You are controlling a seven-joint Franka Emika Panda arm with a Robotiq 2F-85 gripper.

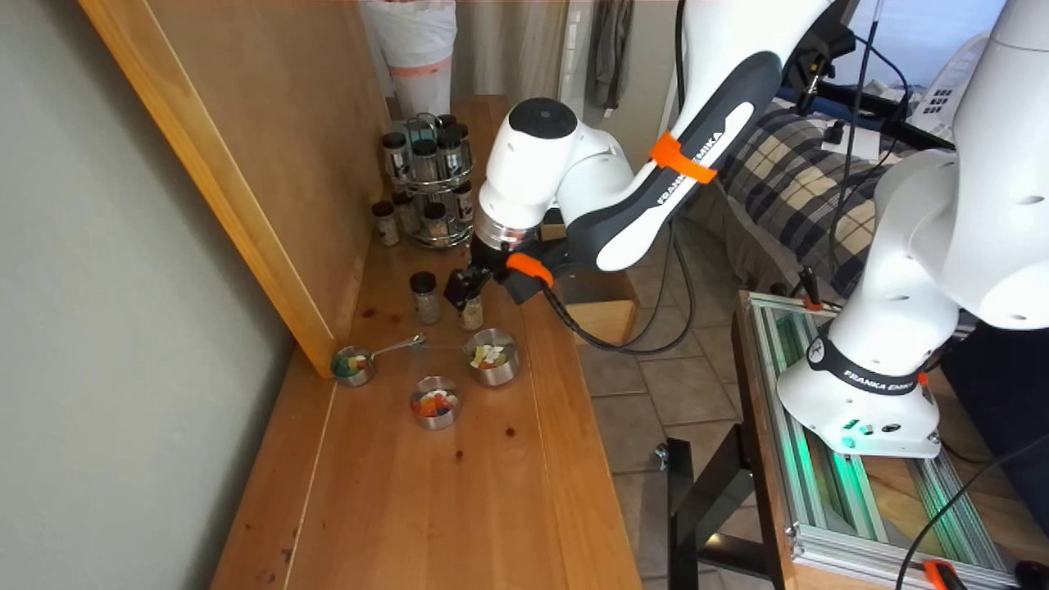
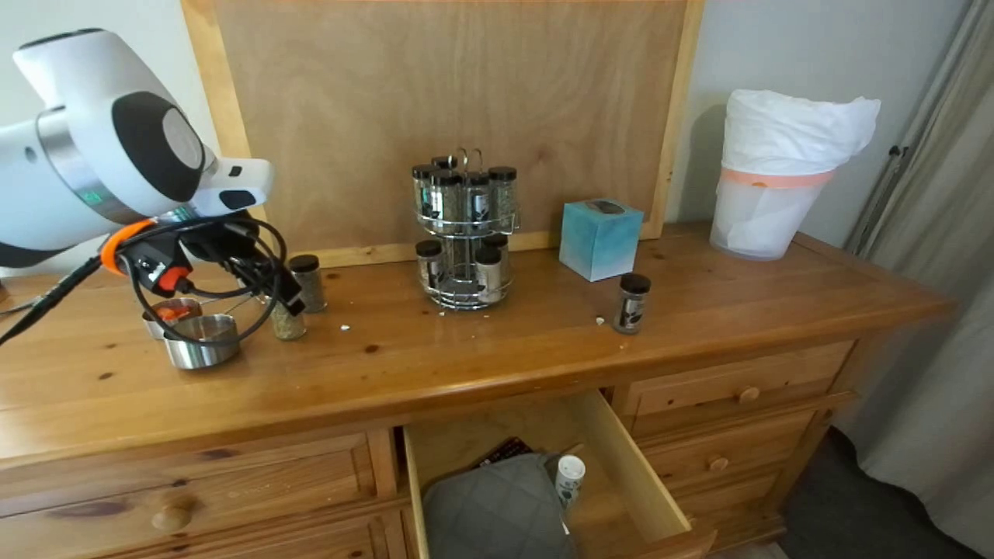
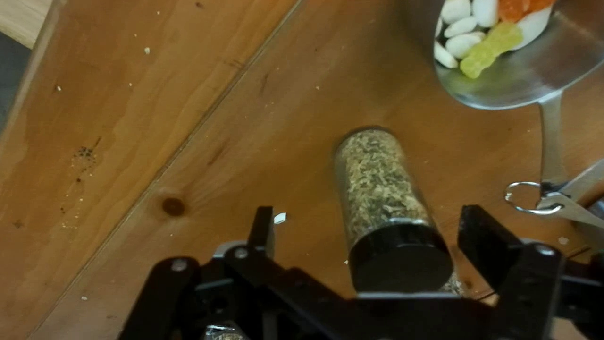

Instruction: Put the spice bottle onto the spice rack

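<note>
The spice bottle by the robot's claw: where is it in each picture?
In an exterior view: spice bottle just left of centre, top hidden; nearest metal cup below it.
In an exterior view: spice bottle at left, top hidden; metal cup farther left.
Wrist view: spice bottle right of centre, cap framed by the open gripper; metal cup upper right.
Shared landmark: that metal cup.

Spice bottle (image 3: 388, 203): smooth, clear glass is seen, topped by a glossy-edged cap (image 3: 401, 262).
Spice rack (image 2: 466, 233): bright, polished-looking metal wire is shown.
Measuring cup (image 2: 198, 355): smooth, reflective metal is seen.
Dresser top (image 2: 474, 353): knotted wood is covered by a soft gloss.
Quilted pad (image 2: 497, 508): matt cloth is crossed by stitched lines.
Bin liner (image 2: 792, 136): thin, crinkled plastic is seen.
</note>
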